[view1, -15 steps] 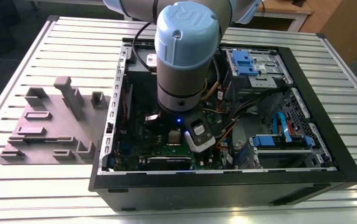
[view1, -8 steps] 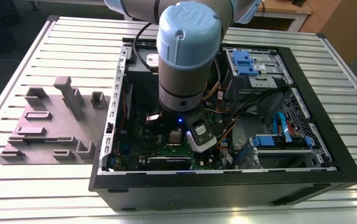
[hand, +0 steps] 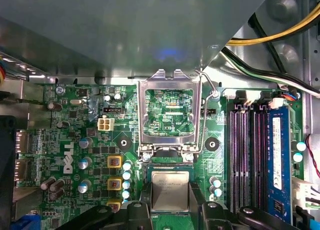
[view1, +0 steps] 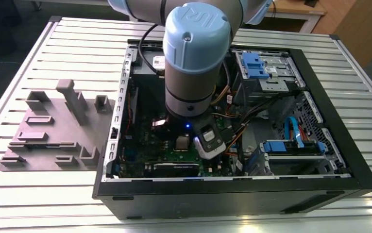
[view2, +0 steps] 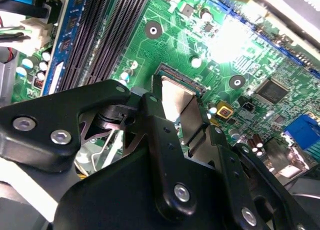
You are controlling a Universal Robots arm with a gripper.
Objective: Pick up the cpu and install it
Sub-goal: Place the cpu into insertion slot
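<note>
Nearest the lens in both wrist views, the gripper (hand: 170, 202) is grasping the cpu (hand: 170, 189), its black fingers (hand: 145, 197) pinching two opposite edges, probably so the metal top and the underside are staying untouched. It is holding the chip flat, parallel to the motherboard (hand: 75, 140) and directly over the socket (hand: 167, 160); whether the two are touching I cannot tell. The load plate (hand: 170, 115) is standing swung open and its lever (hand: 207, 115) is raised, leaving the socket exposed for seating. In the exterior view the arm (view1: 195, 58) is reaching down into the open computer case (view1: 238, 194) at frame centre, while the grey tray (view1: 50, 131) is sitting outside it, toward the exterior view's left on the slatted table (view1: 43, 204).
</note>
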